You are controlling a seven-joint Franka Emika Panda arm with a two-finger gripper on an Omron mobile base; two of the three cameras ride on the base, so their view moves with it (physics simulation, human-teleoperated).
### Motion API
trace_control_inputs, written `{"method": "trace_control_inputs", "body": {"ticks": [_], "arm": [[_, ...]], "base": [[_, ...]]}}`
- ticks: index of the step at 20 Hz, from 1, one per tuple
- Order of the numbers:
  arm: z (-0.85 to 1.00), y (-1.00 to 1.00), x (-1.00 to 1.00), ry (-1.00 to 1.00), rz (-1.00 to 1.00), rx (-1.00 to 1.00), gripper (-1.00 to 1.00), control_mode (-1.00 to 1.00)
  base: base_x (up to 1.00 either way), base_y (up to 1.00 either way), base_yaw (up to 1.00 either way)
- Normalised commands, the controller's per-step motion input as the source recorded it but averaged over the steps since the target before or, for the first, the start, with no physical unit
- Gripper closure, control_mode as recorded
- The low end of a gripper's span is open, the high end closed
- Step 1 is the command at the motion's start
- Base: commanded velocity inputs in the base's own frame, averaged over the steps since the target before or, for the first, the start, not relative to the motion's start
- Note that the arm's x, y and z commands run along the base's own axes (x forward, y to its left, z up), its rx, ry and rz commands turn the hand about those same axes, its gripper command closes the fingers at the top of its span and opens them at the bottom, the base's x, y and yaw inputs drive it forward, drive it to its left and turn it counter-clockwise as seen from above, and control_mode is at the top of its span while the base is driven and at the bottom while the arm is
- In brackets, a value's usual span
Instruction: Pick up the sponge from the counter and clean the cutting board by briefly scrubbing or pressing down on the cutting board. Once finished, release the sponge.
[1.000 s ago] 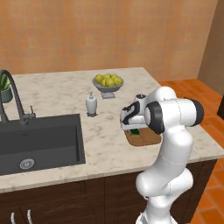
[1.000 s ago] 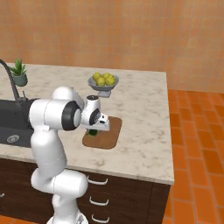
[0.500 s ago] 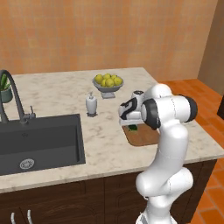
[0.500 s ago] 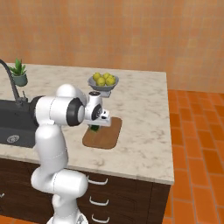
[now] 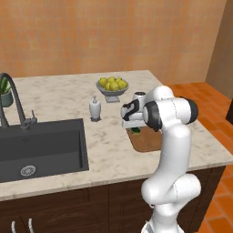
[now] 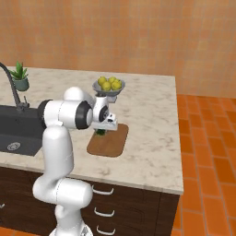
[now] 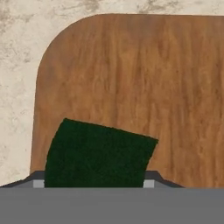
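Observation:
My gripper (image 7: 94,183) is shut on the sponge (image 7: 98,153), a dark green block held between the two finger tips. The sponge sits over the rounded corner of the brown wooden cutting board (image 7: 144,78). In the left base view the gripper (image 5: 132,124) points down at the board's far-left end, and the green sponge (image 5: 135,130) shows just under it. The right base view has the gripper (image 6: 102,128), the sponge (image 6: 100,132) and the cutting board (image 6: 110,143) on the beige counter (image 6: 147,115). Whether the sponge touches the wood I cannot tell.
A bowl of lemons (image 5: 112,85) stands just behind the board. A white soap dispenser (image 5: 94,109) is to its left, beside the dark sink (image 5: 41,145) and the faucet (image 5: 13,98). A small plant (image 6: 19,76) stands at the back left.
The hand with the sponge has shifted slightly toward the back left corner of the cutting board. The grip is unchanged.

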Motion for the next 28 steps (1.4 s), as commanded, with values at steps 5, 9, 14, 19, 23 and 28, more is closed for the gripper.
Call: {"method": "trace_control_inputs", "body": {"ticks": [5, 9, 14, 19, 23, 28], "arm": [[-0.03, 0.00, 0.60, 0.00, 0.00, 0.00, 1.00, -1.00], [-0.46, 0.00, 0.52, -0.03, 0.00, 0.00, 1.00, -1.00], [-0.71, 0.00, 0.29, -0.15, 0.05, 0.00, 1.00, -1.00], [-0.40, -0.24, 0.09, -0.06, 0.02, 0.00, 1.00, -1.00], [-0.32, -0.59, 0.01, 0.00, 0.00, 0.00, 1.00, -1.00], [-0.19, -0.55, 0.13, 0.00, 0.00, 0.00, 1.00, -1.00]], "base": [[0.00, 0.00, 0.00], [0.00, 0.00, 0.00], [0.00, 0.00, 0.00], [0.00, 0.00, 0.00], [0.00, 0.00, 0.00], [0.00, 0.00, 0.00]]}}
